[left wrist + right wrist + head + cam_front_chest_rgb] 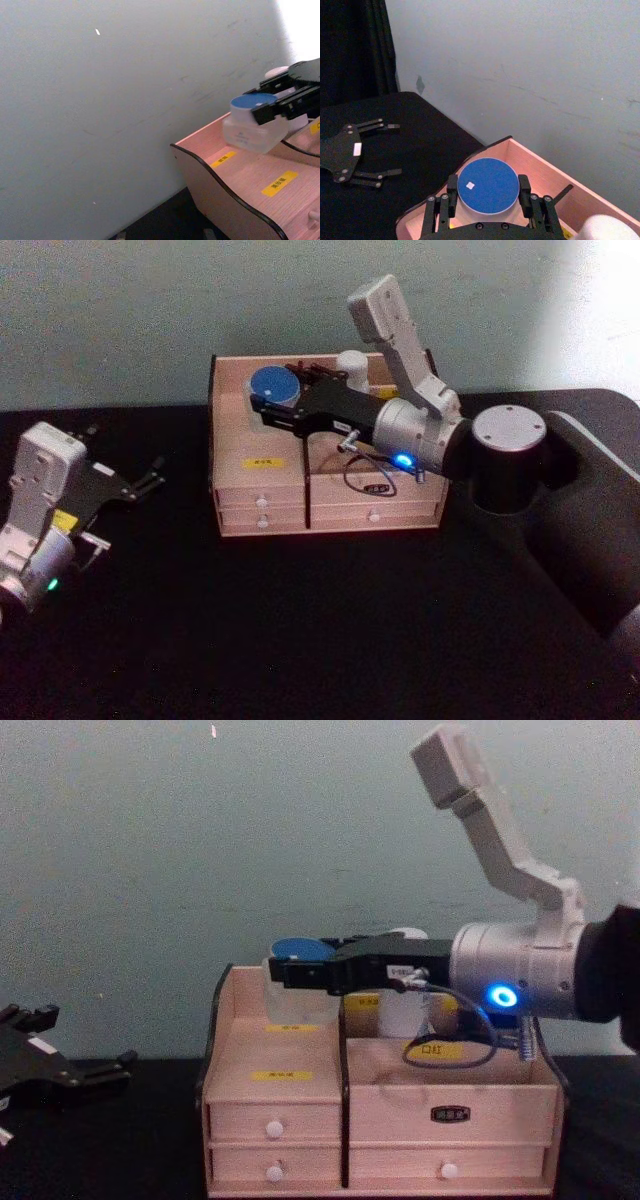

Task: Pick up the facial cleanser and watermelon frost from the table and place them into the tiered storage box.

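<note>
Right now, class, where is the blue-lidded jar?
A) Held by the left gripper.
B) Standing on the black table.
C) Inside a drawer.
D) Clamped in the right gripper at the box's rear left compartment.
D: the right gripper is closed on both sides of the watermelon frost at the tiered storage box's rear left compartment; the left gripper sits open and empty.

I count one tiered storage box (500, 1105), one watermelon frost jar (274, 386), one facial cleanser bottle (401, 1010) and three white knobs (273, 1128). My own: one left gripper (392, 149), one right gripper (488, 184).
</note>
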`<move>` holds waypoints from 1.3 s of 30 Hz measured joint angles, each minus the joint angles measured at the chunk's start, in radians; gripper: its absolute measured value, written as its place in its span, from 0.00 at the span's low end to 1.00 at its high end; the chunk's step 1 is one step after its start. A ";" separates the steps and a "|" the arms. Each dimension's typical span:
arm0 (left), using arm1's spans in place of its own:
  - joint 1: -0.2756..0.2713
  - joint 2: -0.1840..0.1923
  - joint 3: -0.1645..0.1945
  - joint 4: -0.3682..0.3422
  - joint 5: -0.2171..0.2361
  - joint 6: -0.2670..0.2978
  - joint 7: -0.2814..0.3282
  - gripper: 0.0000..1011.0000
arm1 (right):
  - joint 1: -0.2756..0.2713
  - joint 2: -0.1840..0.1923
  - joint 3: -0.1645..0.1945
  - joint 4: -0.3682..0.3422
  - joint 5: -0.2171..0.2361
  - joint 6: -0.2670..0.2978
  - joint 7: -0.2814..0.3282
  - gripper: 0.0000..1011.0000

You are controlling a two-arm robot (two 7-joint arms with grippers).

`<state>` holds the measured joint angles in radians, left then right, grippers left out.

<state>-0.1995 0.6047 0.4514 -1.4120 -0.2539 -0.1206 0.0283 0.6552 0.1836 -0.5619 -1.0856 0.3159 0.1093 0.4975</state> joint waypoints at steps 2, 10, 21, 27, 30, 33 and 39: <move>0.000 0.000 0.000 0.000 0.000 0.000 0.000 0.99 | 0.021 -0.020 -0.004 0.043 -0.007 -0.009 0.003 0.71; 0.000 0.000 0.000 0.000 0.000 0.000 0.000 0.99 | 0.053 -0.056 -0.006 0.129 -0.021 -0.012 0.010 0.71; 0.000 0.000 0.000 0.000 0.000 0.000 0.000 0.99 | 0.070 -0.078 -0.007 0.193 -0.039 -0.013 0.023 0.71; 0.000 0.000 0.000 0.000 0.000 0.000 0.000 0.99 | 0.072 -0.083 -0.007 0.204 -0.050 -0.012 0.025 0.71; 0.000 0.000 0.000 0.000 0.000 0.000 0.000 0.99 | 0.072 -0.084 -0.007 0.204 -0.054 -0.011 0.024 0.71; 0.000 0.000 0.000 0.000 0.000 0.000 0.000 0.99 | 0.072 -0.083 -0.007 0.203 -0.054 -0.011 0.024 0.71; 0.000 0.000 0.000 0.000 0.000 0.000 0.000 0.99 | 0.072 -0.083 -0.007 0.202 -0.054 -0.010 0.024 0.71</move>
<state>-0.1996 0.6047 0.4514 -1.4120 -0.2539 -0.1205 0.0283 0.7271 0.1005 -0.5687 -0.8831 0.2620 0.0989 0.5215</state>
